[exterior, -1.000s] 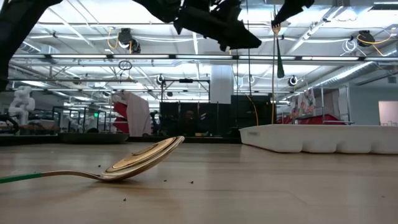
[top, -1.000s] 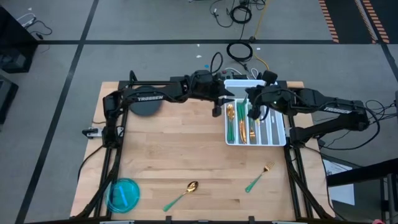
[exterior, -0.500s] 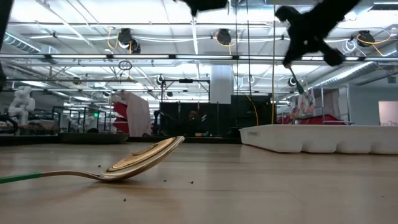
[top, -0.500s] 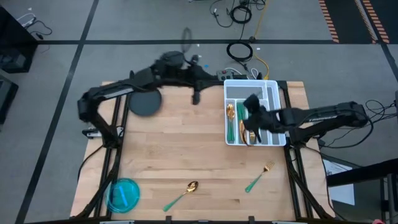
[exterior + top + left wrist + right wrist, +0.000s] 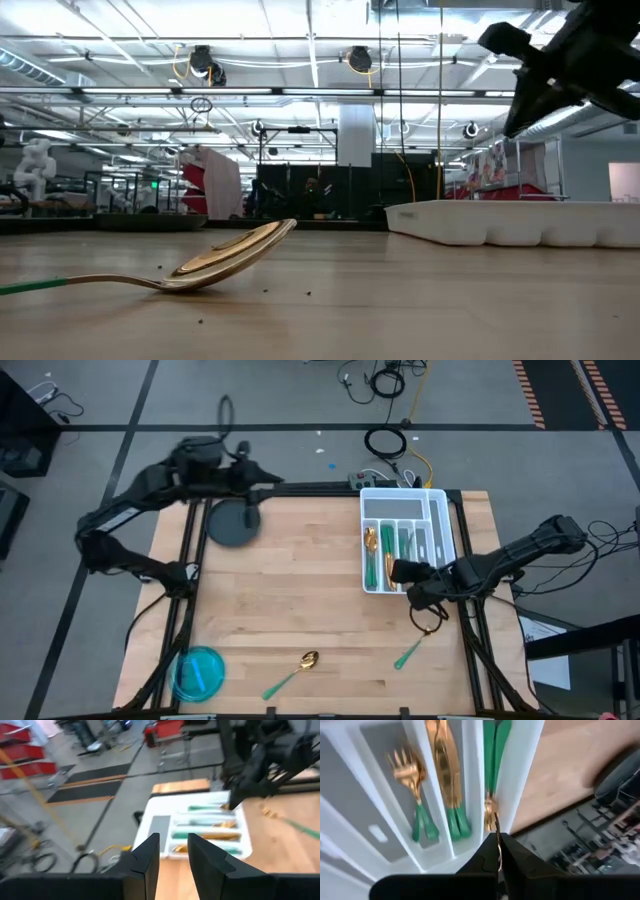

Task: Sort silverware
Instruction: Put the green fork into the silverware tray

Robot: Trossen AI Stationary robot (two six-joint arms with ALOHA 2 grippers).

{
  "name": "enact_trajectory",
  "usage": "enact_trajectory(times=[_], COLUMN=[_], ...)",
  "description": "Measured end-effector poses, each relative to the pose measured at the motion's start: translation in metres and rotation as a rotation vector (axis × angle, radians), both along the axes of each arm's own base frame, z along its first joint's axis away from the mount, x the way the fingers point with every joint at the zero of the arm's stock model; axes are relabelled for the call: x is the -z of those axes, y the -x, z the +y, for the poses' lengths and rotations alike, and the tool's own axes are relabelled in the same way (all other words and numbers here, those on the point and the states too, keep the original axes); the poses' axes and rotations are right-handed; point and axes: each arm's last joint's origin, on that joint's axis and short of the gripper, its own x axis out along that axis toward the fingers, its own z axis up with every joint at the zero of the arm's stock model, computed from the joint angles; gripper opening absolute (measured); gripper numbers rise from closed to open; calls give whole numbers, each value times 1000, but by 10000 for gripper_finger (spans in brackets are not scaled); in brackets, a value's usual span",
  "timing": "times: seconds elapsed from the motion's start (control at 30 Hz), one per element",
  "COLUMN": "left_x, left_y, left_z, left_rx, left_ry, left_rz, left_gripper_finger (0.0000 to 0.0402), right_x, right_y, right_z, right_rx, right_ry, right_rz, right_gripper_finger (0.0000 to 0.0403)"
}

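A white divided plastic tray (image 5: 447, 540) sits at the far right of the pale wooden worktop (image 5: 290, 600). It has one crosswise compartment at its far end and several long slots running toward the near edge. In the high view the leftmost slot holds gold-headed pieces with green handles (image 5: 372, 558), and more green handles lie in the next slots. The right wrist view shows three slots more closely: a gold fork with a green handle (image 5: 412, 785), a gold knife-like piece with a green handle (image 5: 447, 775), and a pair of green handles (image 5: 495, 740).

Two pieces of silverware lie loose on the worktop near its front edge: a gold spoon with a slim green handle (image 5: 293, 672) at about the middle, and a gold fork with a green handle (image 5: 418, 644) to its right.

The right claw (image 5: 412, 586) hangs at the near end of the tray, just above the loose fork and well to the right of the spoon; its fingers are together, with a thin gold piece held.

The left claw (image 5: 252, 512) is raised at the far left, over a dark round disc (image 5: 231, 526), well away from all the silverware. Its fingers (image 5: 150, 857) stand a little apart with nothing between them.

A round blue dish (image 5: 198, 672) sits at the near left corner.
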Motion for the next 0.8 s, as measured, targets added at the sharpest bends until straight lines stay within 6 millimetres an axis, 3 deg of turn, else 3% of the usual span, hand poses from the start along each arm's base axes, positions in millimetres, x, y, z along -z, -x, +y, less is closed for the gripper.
enact_trajectory(times=[0.17,0.37,0.8], left_x=[-10,-17,-24], left_y=[39,73,110], left_z=[-12,-24,-38], left_rx=[-70,-83,-102], left_ry=[-41,-50,-16], left_rz=[25,12,-43], left_gripper_finger=[109,109,109], right_x=[9,22,46], right_y=[-8,-17,-2], right_z=[0,1,-7], right_rx=[38,59,54], right_ry=[-54,-79,-58], right_rz=[30,101,285], right_gripper_finger=[0,0,0])
